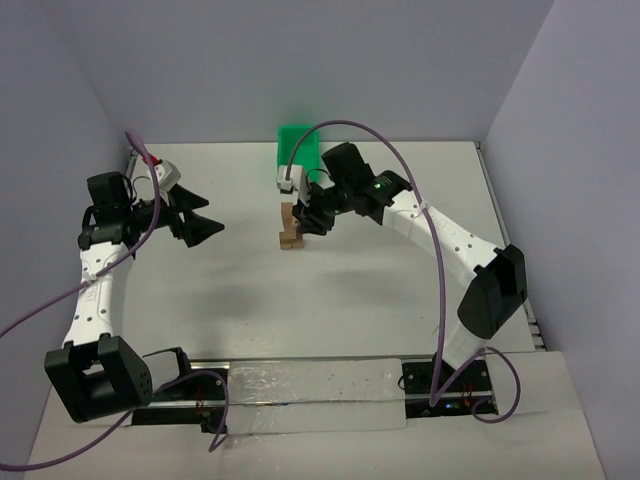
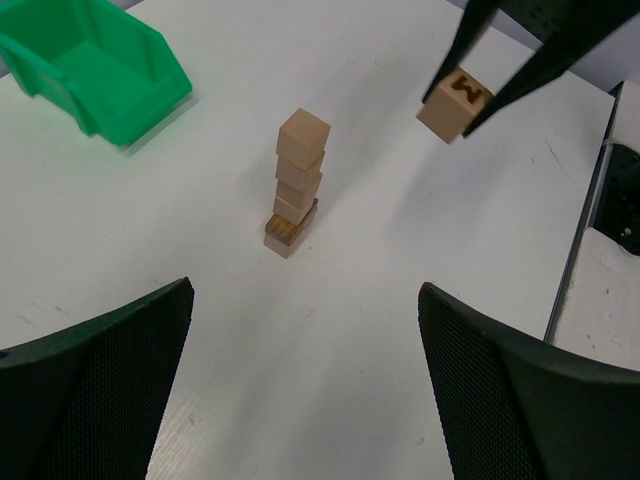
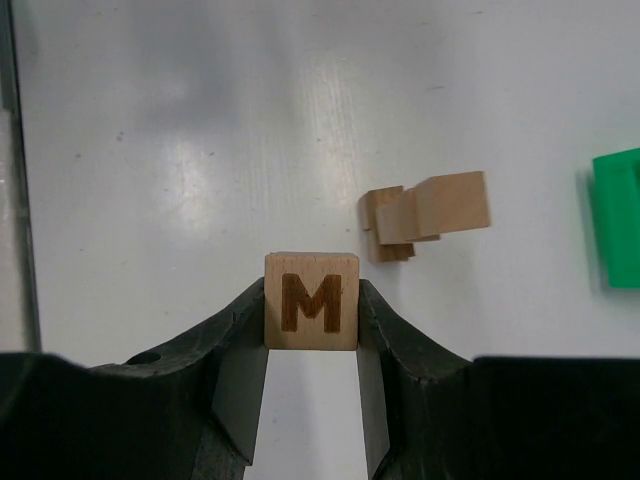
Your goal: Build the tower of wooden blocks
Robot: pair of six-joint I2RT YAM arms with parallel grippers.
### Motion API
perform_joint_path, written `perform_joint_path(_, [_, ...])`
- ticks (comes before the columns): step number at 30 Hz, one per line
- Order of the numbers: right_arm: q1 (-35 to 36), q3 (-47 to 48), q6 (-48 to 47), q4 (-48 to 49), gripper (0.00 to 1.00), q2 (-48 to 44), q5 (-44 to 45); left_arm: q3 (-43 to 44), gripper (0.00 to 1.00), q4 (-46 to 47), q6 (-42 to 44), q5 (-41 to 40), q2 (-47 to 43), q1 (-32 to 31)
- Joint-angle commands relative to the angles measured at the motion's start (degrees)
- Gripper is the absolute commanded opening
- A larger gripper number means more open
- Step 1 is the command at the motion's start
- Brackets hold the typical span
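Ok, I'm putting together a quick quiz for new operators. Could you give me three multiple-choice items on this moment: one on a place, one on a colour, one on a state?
1. Where is the light-tan wooden cube marked M?
A. On top of the tower of wooden cubes
B. In the air to one side of the tower, held by the right gripper
C. Inside the plastic bin

2. What colour is the plastic bin?
A. Red
B. Green
C. Blue

3. How does the left gripper stand?
A. Open and empty
B. Shut on a cube
C. Shut on the bin's rim

Key:
1 B, the left wrist view shows it held clear of the tower.
2 B, its walls are bright green.
3 A, its jaws are wide apart with only bare table between.
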Motion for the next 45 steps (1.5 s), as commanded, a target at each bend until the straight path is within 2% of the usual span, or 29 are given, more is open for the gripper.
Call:
perform_joint_path(1, [-1.59,5.32,-3.07,-3.02,0.07,2.61,-0.36,1.78,0.99,-0.38,1.62,-0.53,0.17,-2.47])
perform_joint_path(9, [-2.45,11.48,-3.45,-4.21,0.08,9.42,-0.47,0.64,0.99,2.19,-0.14,-4.23,-0.32,-4.08])
perform_joint_path(16, [-3.17,15.77,-4.04,-4.77,0.08,11.64,-0.71,-0.15,0.99,3.93,-1.29,-3.88,-0.18,-4.14])
perform_joint_path(26, [-3.75,25.95,-5.78,-11.24,0.09,18.31,-1.46,0.74,0.99,4.28,-1.55,-3.53,-0.01,-4.13])
perform_joint_path(45, [-6.25,33.02,-7.61,-15.09,0.11,24.43,-5.54,0.37,0.99,4.78,-2.11,-3.74,0.23,-4.06])
